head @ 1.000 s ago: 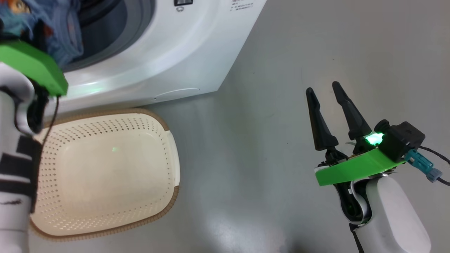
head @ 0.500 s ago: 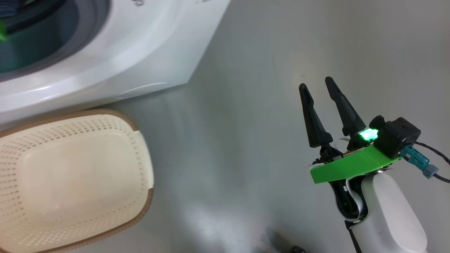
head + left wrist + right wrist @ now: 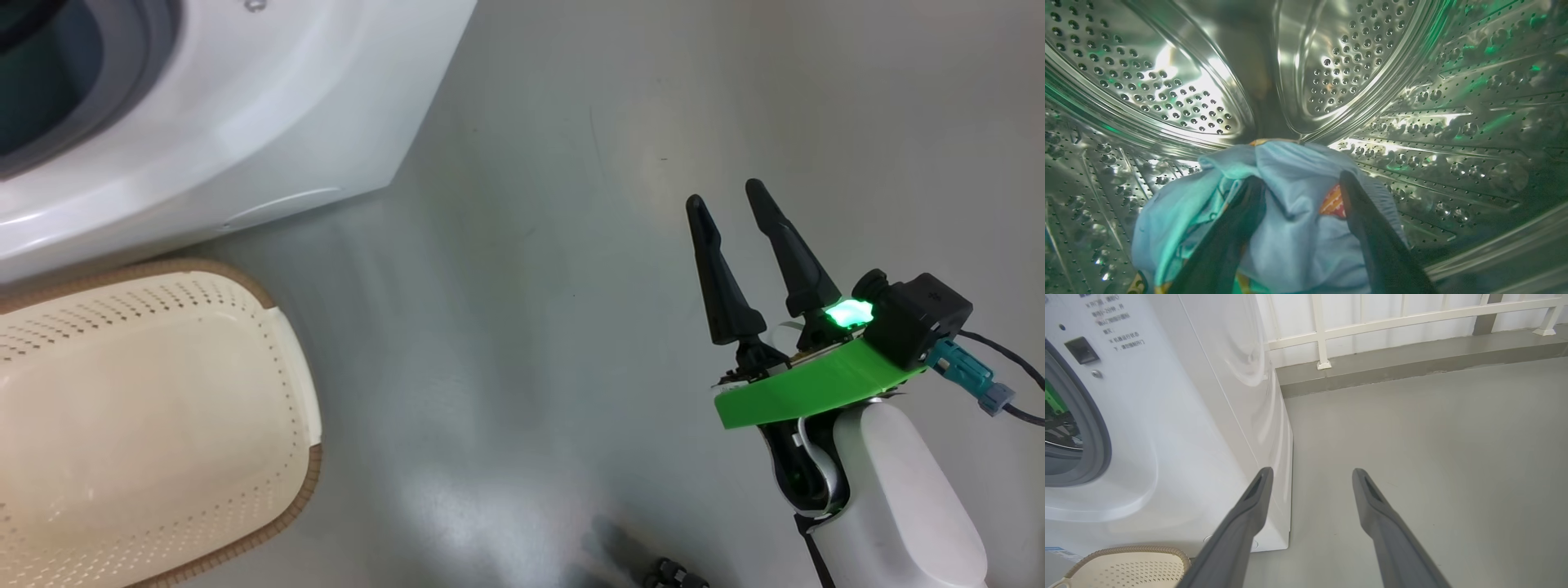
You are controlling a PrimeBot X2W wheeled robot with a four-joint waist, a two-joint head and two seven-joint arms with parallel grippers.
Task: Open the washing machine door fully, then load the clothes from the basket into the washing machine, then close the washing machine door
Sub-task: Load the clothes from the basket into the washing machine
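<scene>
My left gripper point(image 3: 1300, 183) is deep inside the washing machine's perforated steel drum point(image 3: 1372, 61). Its fingers point(image 3: 1363, 220) stand apart, open, and a light blue garment of the clothes point(image 3: 1290, 237) with an orange patch is bunched between and over them. The white washing machine point(image 3: 245, 122) shows its grey door seal point(image 3: 155, 49) at the upper left. The cream basket point(image 3: 163, 392) before it holds nothing. My right gripper point(image 3: 725, 196) hovers open over the floor, right of the machine point(image 3: 1188, 416), with nothing between its fingers point(image 3: 1249, 506). The washing machine door is out of view.
Grey floor point(image 3: 531, 327) stretches right of the machine. A white railing point(image 3: 1323, 335) on a low kerb runs along the back. A corner of the basket point(image 3: 1126, 567) sits below the machine's front. A small dark object point(image 3: 673, 576) lies at the head view's bottom edge.
The head camera has swung right, so machine and basket sit further left. The left arm with the blue garment went into the opening and left the head view. The right gripper moved slightly.
</scene>
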